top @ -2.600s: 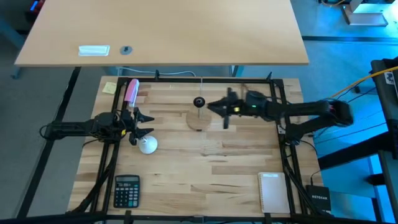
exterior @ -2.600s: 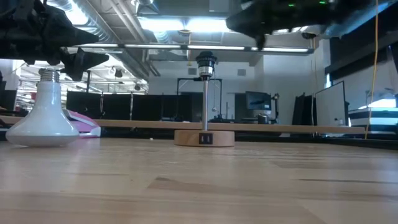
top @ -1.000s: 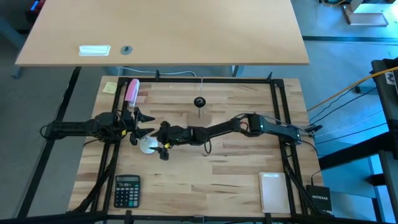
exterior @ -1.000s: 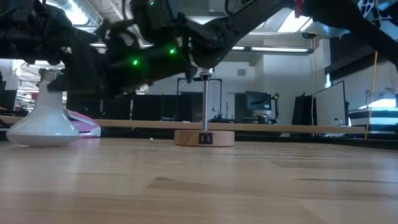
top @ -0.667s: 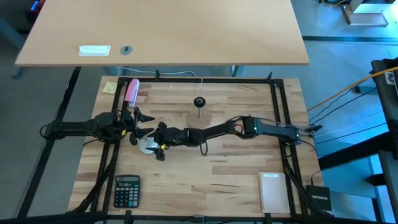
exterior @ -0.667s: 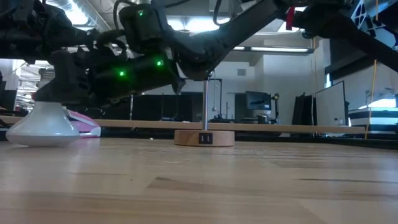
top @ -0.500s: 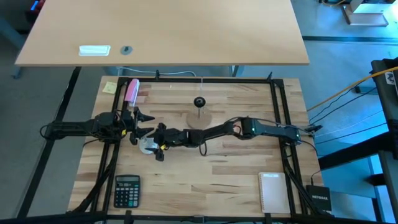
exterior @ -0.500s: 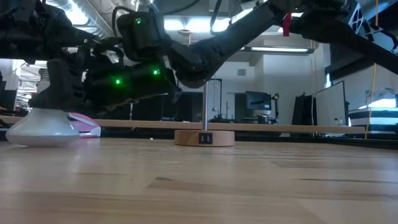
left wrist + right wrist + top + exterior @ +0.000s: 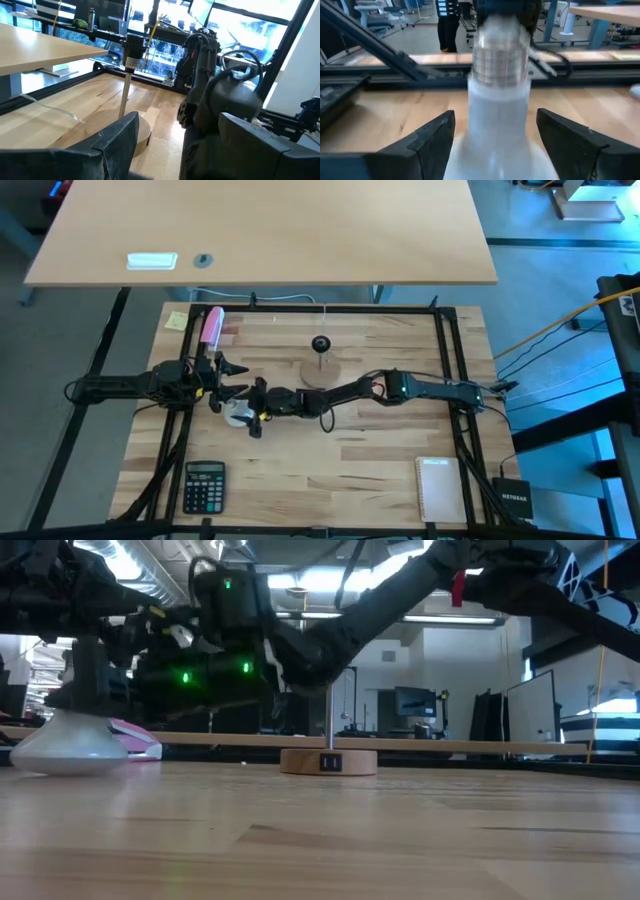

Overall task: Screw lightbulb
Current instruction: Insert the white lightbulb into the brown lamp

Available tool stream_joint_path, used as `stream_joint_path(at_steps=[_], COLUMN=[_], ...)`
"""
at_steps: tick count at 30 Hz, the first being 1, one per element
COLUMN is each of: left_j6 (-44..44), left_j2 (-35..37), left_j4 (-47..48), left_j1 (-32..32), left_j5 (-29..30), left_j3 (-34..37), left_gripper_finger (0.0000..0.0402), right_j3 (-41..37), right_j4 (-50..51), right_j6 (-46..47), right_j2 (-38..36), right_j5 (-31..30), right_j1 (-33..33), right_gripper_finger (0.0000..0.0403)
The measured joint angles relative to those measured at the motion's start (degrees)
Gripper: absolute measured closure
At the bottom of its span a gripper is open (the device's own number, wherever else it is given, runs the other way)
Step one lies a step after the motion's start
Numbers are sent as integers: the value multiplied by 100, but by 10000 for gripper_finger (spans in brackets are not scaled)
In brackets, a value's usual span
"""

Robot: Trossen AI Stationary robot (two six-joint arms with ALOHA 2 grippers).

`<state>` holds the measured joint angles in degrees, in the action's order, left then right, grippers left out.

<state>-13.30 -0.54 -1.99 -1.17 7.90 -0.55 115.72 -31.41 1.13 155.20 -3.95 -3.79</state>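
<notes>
Right gripper (image 9: pixel 247 413) of mine reaches across the wooden table (image 9: pixel 380 460) to the lightbulb (image 9: pixel 70 745), which stands globe-down near the left side, screw base up. My fingers (image 9: pixel 432 137) are spread, one on each side of the bulb's neck with a gap showing on both sides; I cannot tell any contact, and nothing is lifted. My left gripper (image 9: pixel 222 379) waits just beside the bulb, jaws wide apart and holding nothing, so the two grippers crowd that spot. Open tabletop remains toward the front and right.

The bulb is smooth white with a ribbed pale thread. A round wooden disc (image 9: pixel 328 760) carries a thin metal post topped by a black socket (image 9: pixel 134 44), standing at mid-table, well apart from the bulb. A pink object (image 9: pixel 211 326) lies at the far left edge, a calculator (image 9: pixel 203 485) at the near left, and a white notepad (image 9: pixel 439 488) at the near right.
</notes>
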Motion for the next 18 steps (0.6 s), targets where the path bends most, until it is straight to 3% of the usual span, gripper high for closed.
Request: stream_joint_path(at_steps=[12,18], left_j6=[184,-296], left_j2=[0,1], left_j4=[-20,-29], left_j1=[0,0], left_j5=[2,2], left_j3=[2,0], left_gripper_finger=[137,137], right_j3=[2,1], right_j4=[-112,174], right_j6=[-61,-186], right_j2=[19,-122], right_j5=[89,174], right_j1=[8,8], right_gripper_finger=[240,242])
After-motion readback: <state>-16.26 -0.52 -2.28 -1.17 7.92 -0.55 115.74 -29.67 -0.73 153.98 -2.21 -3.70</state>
